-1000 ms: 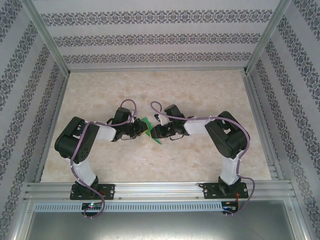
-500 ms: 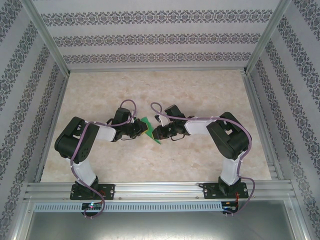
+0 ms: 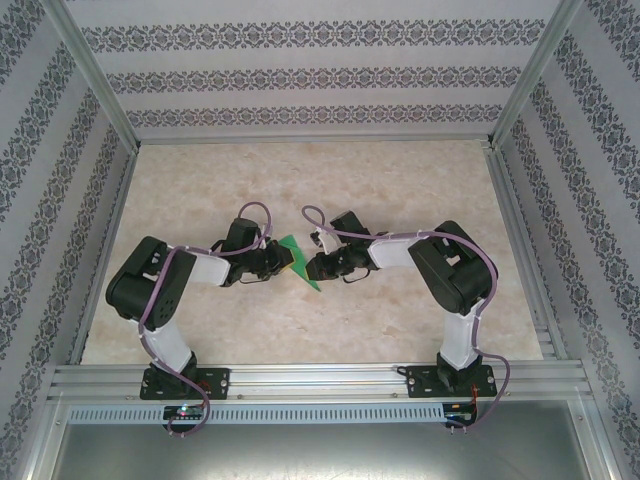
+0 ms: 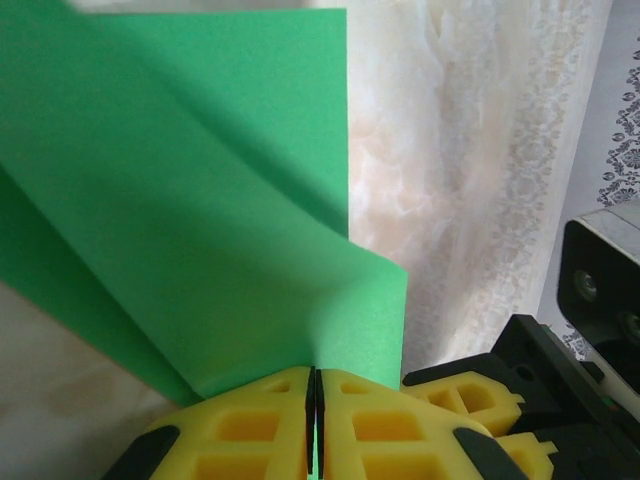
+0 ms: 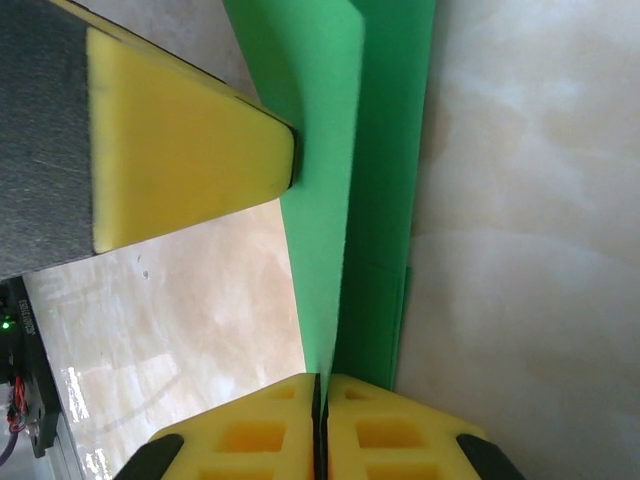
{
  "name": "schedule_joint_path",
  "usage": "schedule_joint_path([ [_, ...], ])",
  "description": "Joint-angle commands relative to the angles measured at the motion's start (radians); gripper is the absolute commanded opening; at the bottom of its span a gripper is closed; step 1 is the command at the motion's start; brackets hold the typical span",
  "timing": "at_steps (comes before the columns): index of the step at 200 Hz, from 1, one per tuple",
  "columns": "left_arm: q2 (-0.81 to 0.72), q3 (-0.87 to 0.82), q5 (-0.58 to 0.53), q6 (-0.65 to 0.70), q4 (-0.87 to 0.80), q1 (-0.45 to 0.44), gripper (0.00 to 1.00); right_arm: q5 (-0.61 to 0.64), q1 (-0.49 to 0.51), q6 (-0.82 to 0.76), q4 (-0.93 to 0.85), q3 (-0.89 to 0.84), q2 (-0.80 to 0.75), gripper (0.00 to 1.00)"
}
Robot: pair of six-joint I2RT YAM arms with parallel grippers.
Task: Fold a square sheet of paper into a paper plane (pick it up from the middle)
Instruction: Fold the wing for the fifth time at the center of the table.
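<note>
Fingers [image 5: 380, 400] of the right gripper [image 5: 320, 385] have just pinched shut on the square sheet of paper [image 5: 330, 200] mid-frame; the left gripper [image 4: 312, 375] stays clamped on it, probably for creasing.

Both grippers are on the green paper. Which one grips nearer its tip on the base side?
The right gripper: it pinches the folded green paper beside that near tip; the left gripper clamps farther up.

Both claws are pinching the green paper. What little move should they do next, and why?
Probably slide the right claw along the fold while the left claw holds firm. Both are shut on the green paper, and its folded layers bulge apart, so the crease likely needs pressing.
</note>
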Motion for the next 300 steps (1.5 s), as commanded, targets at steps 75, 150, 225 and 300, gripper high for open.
schedule_joint_path([
  [75,-0.047,0.003,0.030,0.031,0.019,-0.026,0.15,0.034,0.000,-0.041,-0.103,0.041,0.063,0.12],
  [150,0.014,0.005,-0.010,-0.011,0.027,-0.025,0.13,0.043,0.007,-0.074,-0.163,0.080,0.087,0.13],
  [225,-0.015,-0.032,-0.069,-0.014,-0.025,-0.024,0.12,0.001,-0.004,-0.045,-0.150,0.079,0.050,0.22],
  [300,-0.016,-0.039,-0.063,-0.007,-0.023,-0.024,0.12,-0.016,-0.012,0.005,-0.143,0.036,-0.036,0.24],
])
